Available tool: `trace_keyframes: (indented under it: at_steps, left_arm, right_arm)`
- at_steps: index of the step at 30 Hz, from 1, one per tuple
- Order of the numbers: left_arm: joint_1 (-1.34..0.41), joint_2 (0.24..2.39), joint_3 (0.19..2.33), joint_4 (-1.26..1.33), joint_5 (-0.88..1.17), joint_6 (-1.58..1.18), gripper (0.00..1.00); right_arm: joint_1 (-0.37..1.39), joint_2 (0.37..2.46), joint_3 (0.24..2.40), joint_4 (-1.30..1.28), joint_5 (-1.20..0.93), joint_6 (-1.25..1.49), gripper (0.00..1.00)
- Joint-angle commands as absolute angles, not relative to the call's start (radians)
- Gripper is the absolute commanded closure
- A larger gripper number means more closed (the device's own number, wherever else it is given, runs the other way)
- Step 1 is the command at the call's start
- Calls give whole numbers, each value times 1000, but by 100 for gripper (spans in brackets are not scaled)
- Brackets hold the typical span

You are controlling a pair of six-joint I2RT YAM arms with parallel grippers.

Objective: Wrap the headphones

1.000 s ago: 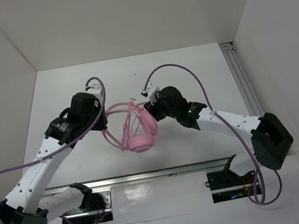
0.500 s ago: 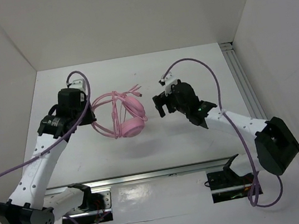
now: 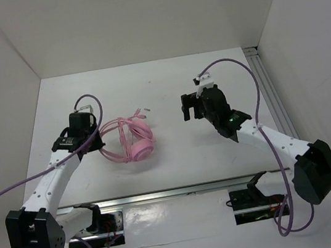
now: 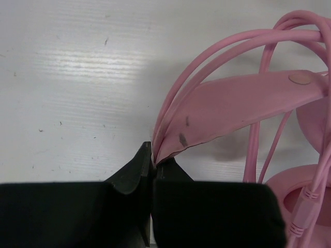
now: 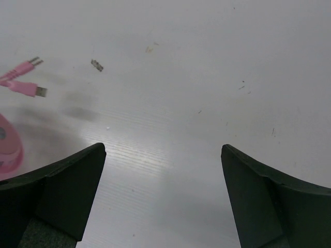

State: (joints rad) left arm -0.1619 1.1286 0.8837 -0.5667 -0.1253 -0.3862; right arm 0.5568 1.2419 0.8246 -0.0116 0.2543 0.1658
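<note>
The headphones (image 3: 137, 144) are plain pink with dark scuffs on the headband pad (image 4: 243, 106), the table (image 3: 160, 87) white with fine dark specks, the arms (image 3: 52, 181) white, the left gripper (image 4: 154, 157) and right gripper (image 5: 163, 149) black, the cables (image 3: 229, 59) purple, and the rail (image 3: 163, 194) at 6 o'clock silver.

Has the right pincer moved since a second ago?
Yes. The right pincer has pulled back rightward, toward the metal rail on the right, leaving the headphones; it is open.

Quick count: one pair of pink padded over-ear headphones (image 3: 134, 142) left of centre, two round pink ear cups (image 3: 141, 151), two pink plug tips (image 5: 27, 89) upper left, and two black claws: left claw (image 4: 151, 161), right claw (image 5: 163, 170).
</note>
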Motion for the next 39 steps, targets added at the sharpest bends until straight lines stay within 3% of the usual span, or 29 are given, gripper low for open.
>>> trace_keyframes:
  at_steps: [1, 16, 26, 27, 30, 31, 37, 39]
  left_arm:
    - [-132, 1123, 833, -404, -100, -371, 100]
    - [144, 1259, 733, -239, 109, -250, 100]
    - [184, 1396, 756, -296, -9, -291, 100]
    - [184, 1408, 781, -320, -27, -301, 96]
    - [184, 1417, 790, -347, -89, -345, 70]
    - [184, 1417, 790, -356, -98, -354, 55]
    - [193, 1304, 808, -365, -110, -390, 34]
    - [193, 1249, 818, -365, -97, -400, 8]
  right_arm:
    - [552, 1175, 864, -17, 191, 202, 0]
    - [552, 1141, 844, 2, -37, 184, 0]
    - [552, 1141, 825, 23, -106, 184, 0]
    - [552, 1141, 825, 23, -106, 184, 0]
    - [552, 1150, 825, 32, -132, 184, 0]
    - [552, 1150, 825, 32, -146, 193, 0]
    - [581, 1129, 859, -6, -166, 193, 0]
    - [604, 1109, 880, -31, -166, 193, 0]
